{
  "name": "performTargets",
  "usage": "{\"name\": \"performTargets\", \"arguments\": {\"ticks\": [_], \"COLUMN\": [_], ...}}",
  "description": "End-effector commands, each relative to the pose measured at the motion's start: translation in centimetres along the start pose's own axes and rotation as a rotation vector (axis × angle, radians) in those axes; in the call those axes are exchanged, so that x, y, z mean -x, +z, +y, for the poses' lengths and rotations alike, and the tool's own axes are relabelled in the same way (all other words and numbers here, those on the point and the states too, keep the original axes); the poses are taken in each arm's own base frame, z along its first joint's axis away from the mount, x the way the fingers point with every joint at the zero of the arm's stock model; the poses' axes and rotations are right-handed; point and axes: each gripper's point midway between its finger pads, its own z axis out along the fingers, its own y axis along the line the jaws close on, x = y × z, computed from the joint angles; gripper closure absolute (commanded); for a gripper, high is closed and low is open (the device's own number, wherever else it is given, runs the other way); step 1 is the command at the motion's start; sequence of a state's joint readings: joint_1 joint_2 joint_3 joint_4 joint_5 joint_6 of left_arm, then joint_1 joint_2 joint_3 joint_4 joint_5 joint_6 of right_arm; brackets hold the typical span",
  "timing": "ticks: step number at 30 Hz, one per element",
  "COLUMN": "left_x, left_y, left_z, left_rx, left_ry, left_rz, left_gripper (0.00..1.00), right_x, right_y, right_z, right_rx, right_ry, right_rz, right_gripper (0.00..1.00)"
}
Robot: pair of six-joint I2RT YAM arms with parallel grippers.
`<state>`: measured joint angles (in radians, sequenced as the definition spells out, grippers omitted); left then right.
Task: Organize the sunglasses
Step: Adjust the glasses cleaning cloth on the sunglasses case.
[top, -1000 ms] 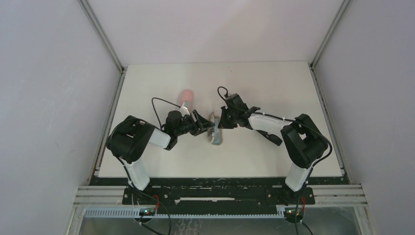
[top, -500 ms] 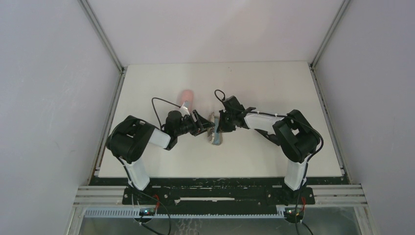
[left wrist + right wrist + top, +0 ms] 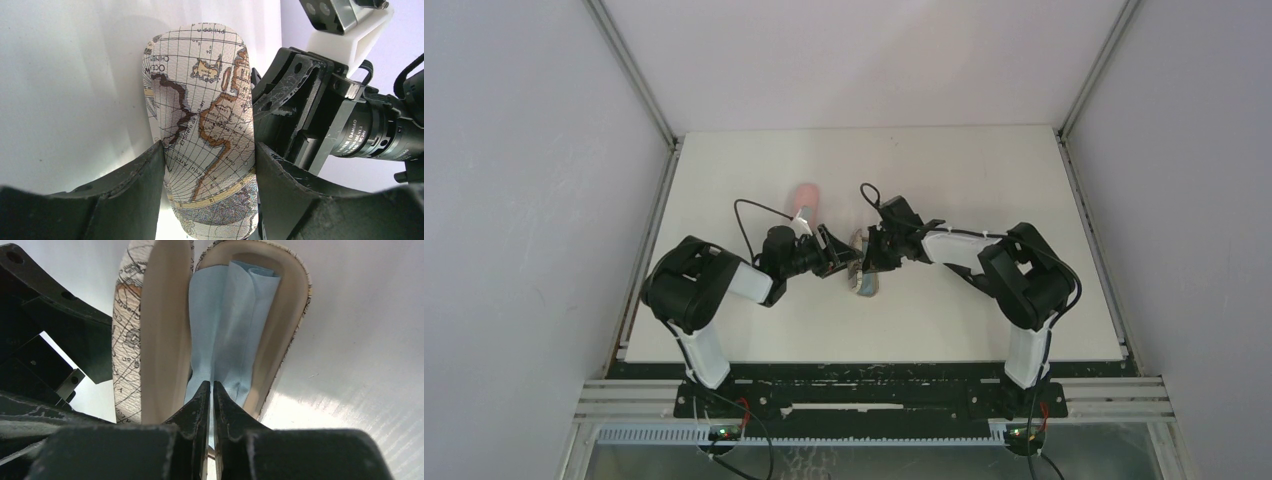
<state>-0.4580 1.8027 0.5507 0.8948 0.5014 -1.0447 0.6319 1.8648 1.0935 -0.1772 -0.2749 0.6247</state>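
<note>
A map-patterned case (image 3: 862, 272) stands open at the table's middle. My left gripper (image 3: 207, 155) is shut on it, a finger pressed on each side of its printed shell (image 3: 200, 110). The case's cream lining (image 3: 165, 325) and a light-blue cloth (image 3: 235, 315) lying inside it fill the right wrist view. My right gripper (image 3: 210, 385) is shut, its tips resting in the cloth's fold; I cannot tell whether the cloth is pinched. The two grippers meet at the case, left gripper (image 3: 846, 262) and right gripper (image 3: 872, 256) on opposite sides. The sunglasses are partly hidden under the right forearm.
A pink case (image 3: 804, 197) lies on the table just behind my left wrist. The right arm's wrist and camera mount (image 3: 320, 110) sit close against the case. The table's left edge (image 3: 646, 270) runs beside the left arm's elbow.
The right arm's elbow has folded a little inward and its gripper has edged left into the case. The left arm and the case have stayed put.
</note>
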Motion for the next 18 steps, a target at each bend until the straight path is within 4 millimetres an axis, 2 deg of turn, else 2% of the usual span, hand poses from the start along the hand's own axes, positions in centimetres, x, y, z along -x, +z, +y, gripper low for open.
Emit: {"name": "performTargets", "arguments": {"ticks": [1,7,13,18], "left_x": [0.9,0.9,1.0,1.0], "left_y": [0.1,0.1,0.1,0.1], "left_z": [-2.4,-2.4,-2.6,-2.6], "left_rx": [-0.078,-0.086,-0.09,-0.092], "left_ry": [0.044,0.041,0.039,0.038], "left_rz": [-0.018,-0.019,-0.02,-0.02], "left_gripper": [0.61,0.61,0.62,0.62], "right_x": [1.7,2.4,3.7,3.4], "right_y": [0.0,-0.9,-2.1,-1.9], "right_z": [2.2,2.6,0.8,-0.7], "right_rx": [0.079,0.074,-0.061,-0.131], "right_ry": [-0.028,-0.063,-0.08,-0.066], "right_rz": [-0.036,-0.071,-0.153,-0.15], "right_gripper": [0.96,0.94,0.92,0.91]}}
